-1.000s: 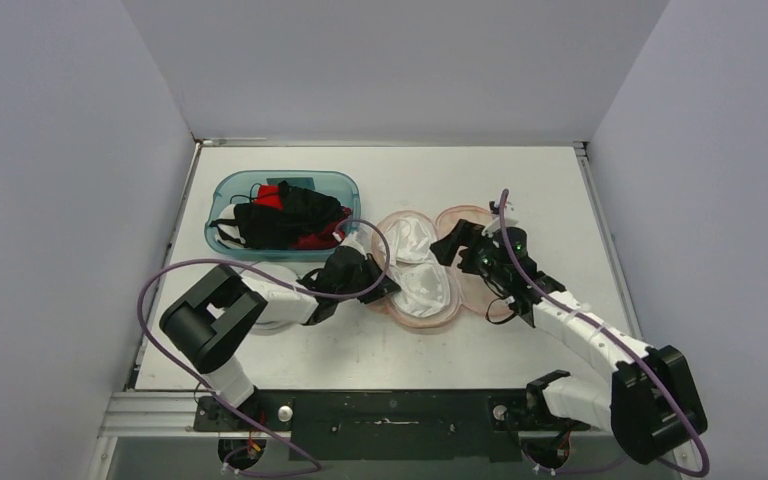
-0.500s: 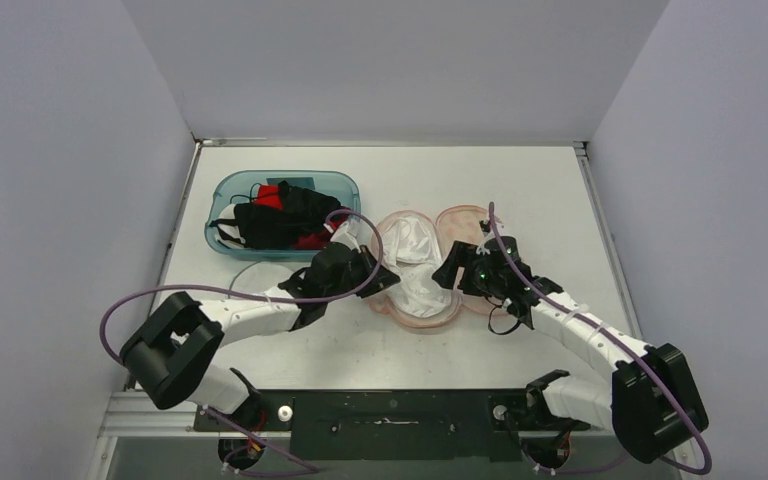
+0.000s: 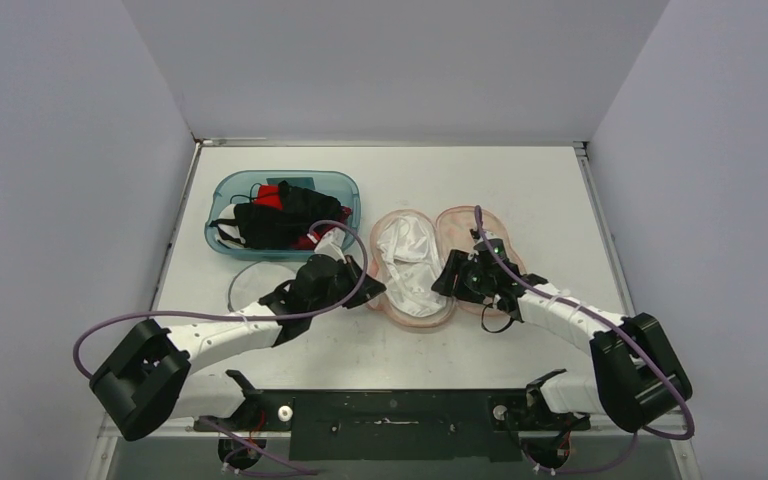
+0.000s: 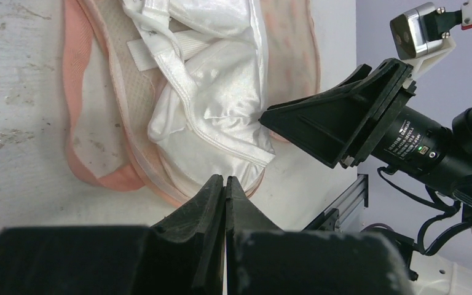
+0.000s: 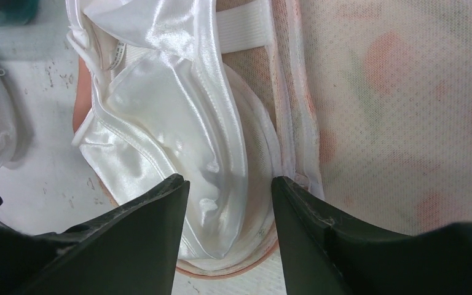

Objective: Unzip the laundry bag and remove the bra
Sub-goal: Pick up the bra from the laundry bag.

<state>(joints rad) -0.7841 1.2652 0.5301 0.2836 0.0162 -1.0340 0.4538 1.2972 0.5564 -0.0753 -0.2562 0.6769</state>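
Straddling the bra in the open laundry bag

The pink mesh laundry bag [image 3: 463, 222] lies unzipped and spread flat in two halves at the middle of the table [image 3: 560, 180]. The white satin bra [image 3: 410, 258] is bunched in the left half, with one cup reaching the bag's near rim.

The right gripper [image 3: 449, 281] hangs low over the seam between the two halves. Its fingers are spread, with the bra's near cup and the bag's inner edge between them. In the right wrist view neither finger presses the fabric.

The left gripper [image 3: 370, 291] hangs above the near left edge of the bag with its jaws clenched together. The tips meet above the bag's rim, and the left wrist view shows no mesh pinched.

Far left, a blue tub [image 3: 222, 190] holds black and red garments.
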